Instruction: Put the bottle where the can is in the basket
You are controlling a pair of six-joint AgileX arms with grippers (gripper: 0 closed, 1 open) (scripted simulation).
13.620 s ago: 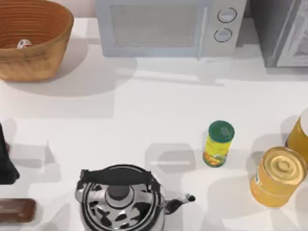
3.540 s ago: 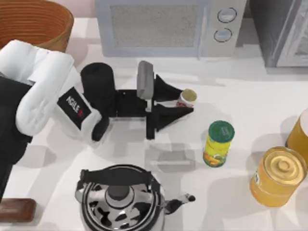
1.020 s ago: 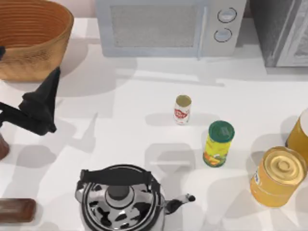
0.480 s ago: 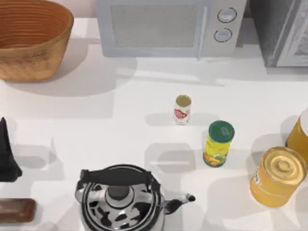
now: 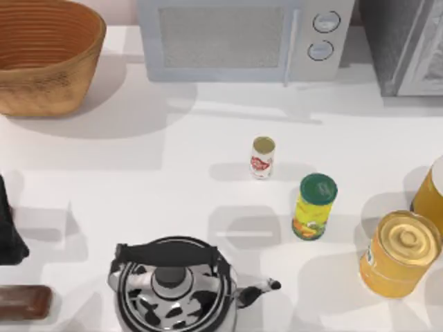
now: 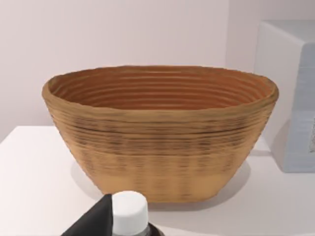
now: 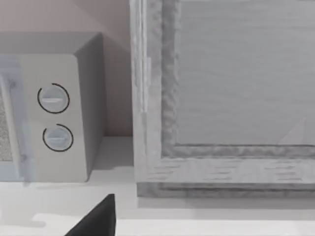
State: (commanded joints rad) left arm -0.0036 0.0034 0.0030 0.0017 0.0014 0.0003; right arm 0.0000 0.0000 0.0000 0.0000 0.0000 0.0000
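While one can (image 5: 262, 157) stands mid-table — one basket (image 5: 46, 55) far left — gripper states: cannot tell.

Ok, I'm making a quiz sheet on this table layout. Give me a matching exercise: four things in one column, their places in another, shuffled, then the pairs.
Things:
1. can
2. basket
3. kettle
4. microwave

Places, by the top view:
A. near edge, left of centre
B. far left corner
C. mid-table, just up-left of the green-capped container
D. far edge, centre

Pairs: 1-C, 2-B, 3-A, 4-D
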